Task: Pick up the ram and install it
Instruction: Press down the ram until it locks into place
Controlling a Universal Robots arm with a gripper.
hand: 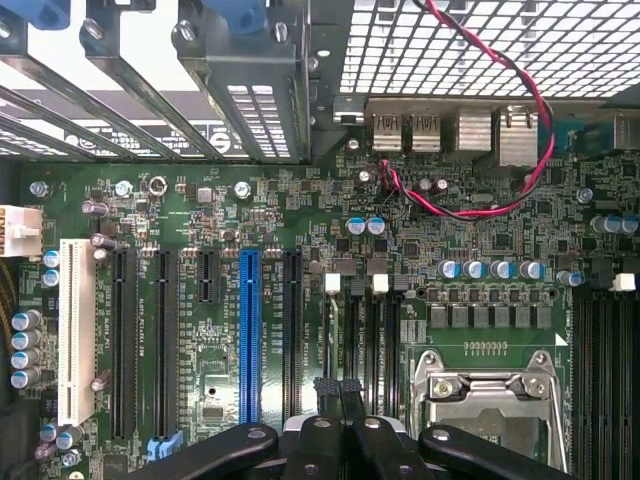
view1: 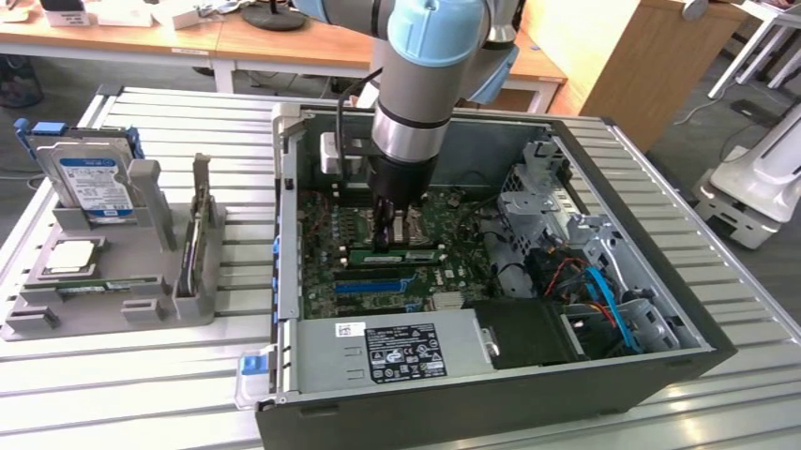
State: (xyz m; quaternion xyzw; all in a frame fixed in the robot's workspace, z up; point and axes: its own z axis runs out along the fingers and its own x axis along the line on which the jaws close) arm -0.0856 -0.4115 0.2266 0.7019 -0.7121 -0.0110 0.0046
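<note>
Green motherboard (hand: 420,260) under shut gripper (hand: 340,400); red-black wires (hand: 470,205) near.

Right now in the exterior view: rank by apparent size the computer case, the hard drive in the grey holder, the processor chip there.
1. computer case, by far largest
2. hard drive
3. processor chip, smallest, much smaller than the drive

The worktop (view1: 113,375) is a surface of pale grey metal slats, evenly lit and softly glossy. Beyond its far edge stand light wooden desks (view1: 250,42) on white legs, carrying a few small items — among them a round black base (view1: 276,16). A tall wooden cabinet (view1: 639,56) rises beyond the far corner at the exterior view's right. The floor (view1: 701,122) is grey — a white machine (view1: 761,178) stands on it there.
</note>
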